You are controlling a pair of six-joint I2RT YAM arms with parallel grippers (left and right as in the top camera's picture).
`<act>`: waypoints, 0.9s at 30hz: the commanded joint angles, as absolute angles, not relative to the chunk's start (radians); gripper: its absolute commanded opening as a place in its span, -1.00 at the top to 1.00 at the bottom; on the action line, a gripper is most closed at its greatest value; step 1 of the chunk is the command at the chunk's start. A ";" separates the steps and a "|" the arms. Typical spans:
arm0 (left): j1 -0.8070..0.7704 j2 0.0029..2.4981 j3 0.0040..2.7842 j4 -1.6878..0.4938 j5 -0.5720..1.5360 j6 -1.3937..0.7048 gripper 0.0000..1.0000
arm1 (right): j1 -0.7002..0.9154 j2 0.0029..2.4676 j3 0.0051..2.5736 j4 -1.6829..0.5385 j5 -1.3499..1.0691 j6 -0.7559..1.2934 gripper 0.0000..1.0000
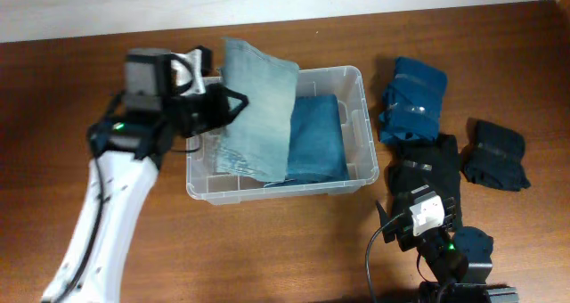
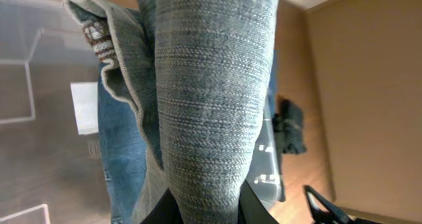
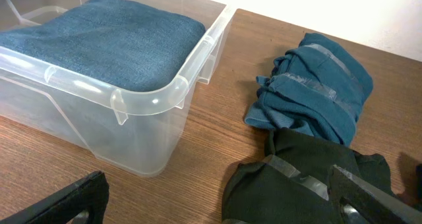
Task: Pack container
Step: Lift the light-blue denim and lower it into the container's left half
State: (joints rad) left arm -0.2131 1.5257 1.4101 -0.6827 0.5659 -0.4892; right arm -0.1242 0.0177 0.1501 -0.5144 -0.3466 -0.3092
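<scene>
The clear plastic container (image 1: 356, 82) stands mid-table with folded blue jeans (image 1: 316, 138) lying in its right half. My left gripper (image 1: 227, 102) is shut on a folded light grey-blue pair of jeans (image 1: 258, 107) and holds it upright over the container's left half; in the left wrist view the jeans (image 2: 211, 99) fill the middle of the frame. My right gripper (image 1: 419, 218) is open and empty, low over the black folded garment (image 1: 427, 165); in the right wrist view its fingers (image 3: 221, 204) straddle that garment's edge (image 3: 297, 184), with the container (image 3: 168, 95) at the left.
A folded teal garment (image 1: 414, 98) lies right of the container. A dark navy folded garment (image 1: 497, 156) lies further right. The table's far edge meets a white wall.
</scene>
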 commanded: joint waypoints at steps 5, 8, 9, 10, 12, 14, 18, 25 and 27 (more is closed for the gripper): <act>-0.234 1.656 1.441 -0.650 0.481 -0.538 1.00 | -0.118 0.017 0.144 -0.516 -0.358 -0.299 -0.97; -0.233 1.694 1.441 -0.684 0.440 -0.538 1.00 | -0.118 0.017 0.144 -0.516 -0.358 -0.299 -0.97; -0.233 1.703 1.441 -0.702 0.397 -0.538 1.00 | -0.118 0.017 0.144 -0.516 -0.358 -0.299 -0.97; -0.233 1.707 1.441 -0.716 0.368 -0.538 1.00 | -0.118 0.017 0.144 -0.515 -0.358 -0.299 -0.97; -0.231 1.708 1.441 -0.740 0.306 -0.537 1.00 | -0.118 0.017 0.144 -0.516 -0.358 -0.299 -0.97; -0.230 1.708 1.441 -0.757 0.260 -0.527 1.00 | -0.118 0.017 0.144 -0.516 -0.358 -0.299 -0.97; -0.230 1.707 1.441 -0.814 0.157 -0.526 0.99 | -0.118 0.017 0.144 -0.516 -0.358 -0.299 -0.97; -0.225 1.707 1.441 -0.831 0.130 -0.518 0.33 | -0.118 0.017 0.144 -0.516 -0.358 -0.299 -0.97; -0.216 1.707 1.441 -0.828 0.129 -0.495 0.24 | -0.118 0.017 0.144 -0.516 -0.358 -0.299 -0.97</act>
State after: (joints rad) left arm -0.2302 1.7077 1.4151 -0.8291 0.1555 -0.5220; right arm -0.1242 0.0177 0.1501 -0.5148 -0.3466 -0.3099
